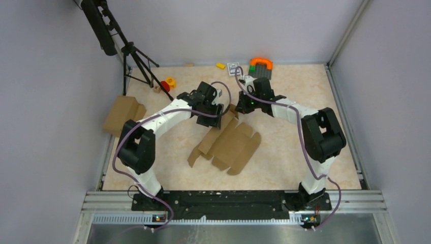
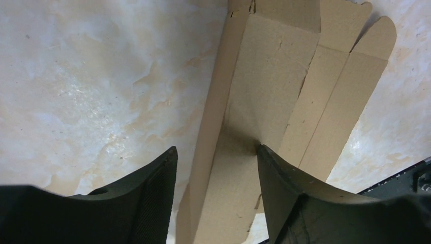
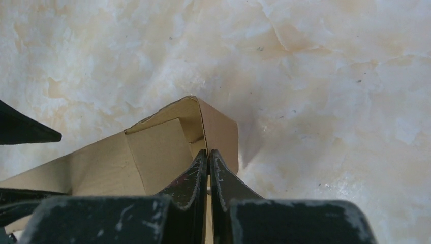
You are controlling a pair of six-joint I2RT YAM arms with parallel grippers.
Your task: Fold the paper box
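– Brown and mostly flat, the paper box is lying at the middle of the table, between your two arms, with its far corner flap standing up.
– And what are your end effectors doing there?
– Your left end effector is hanging released, its fingers apart astride a folded strip of the sheet. Your right end effector is clenching shut on that upturned corner flap.
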